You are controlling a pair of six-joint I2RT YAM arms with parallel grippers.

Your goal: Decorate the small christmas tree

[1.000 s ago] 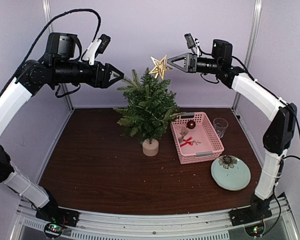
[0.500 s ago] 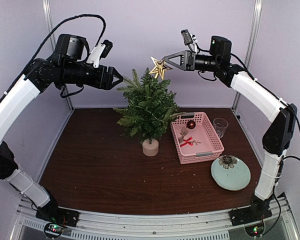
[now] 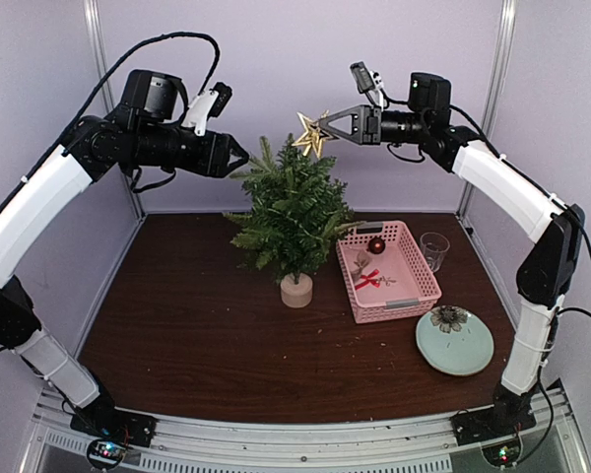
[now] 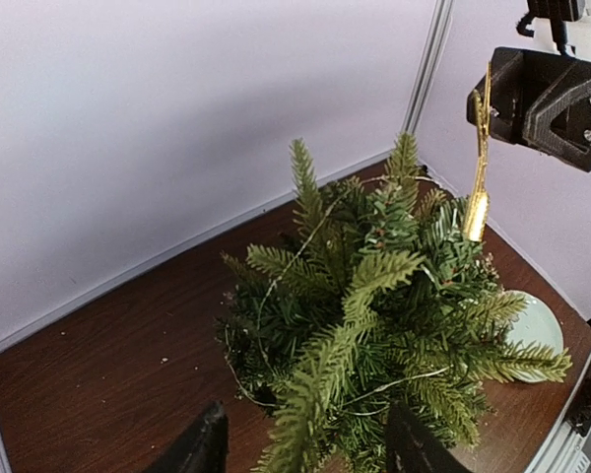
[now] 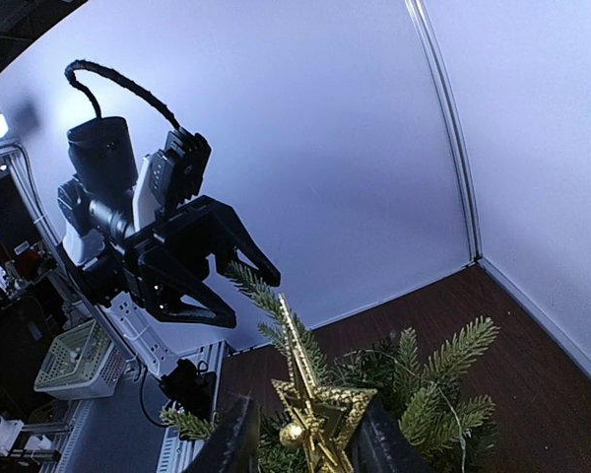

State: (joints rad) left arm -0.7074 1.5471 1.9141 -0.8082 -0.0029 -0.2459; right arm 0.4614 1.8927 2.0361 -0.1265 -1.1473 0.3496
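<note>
The right gripper (image 3: pixel 327 128) is closing around a gold star (image 3: pixel 312 133) on the tip of the small christmas tree (image 3: pixel 294 212). The tree stands upright on the brown table (image 3: pixel 177 325) beside a pink basket (image 3: pixel 387 271). The left gripper (image 3: pixel 242 158) hovers at the treetop's other side, jaws spread, holding nothing.

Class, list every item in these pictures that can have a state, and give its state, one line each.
small christmas tree: upright on the table, gold star on top.
gold star: resting on the treetop.
right gripper: partly open, closing around the gold star.
left gripper: open, empty.
pink basket: upright, holding small ornaments.
glass: upright, looks empty.
plate: flat, flower-shaped ornament on it.
</note>
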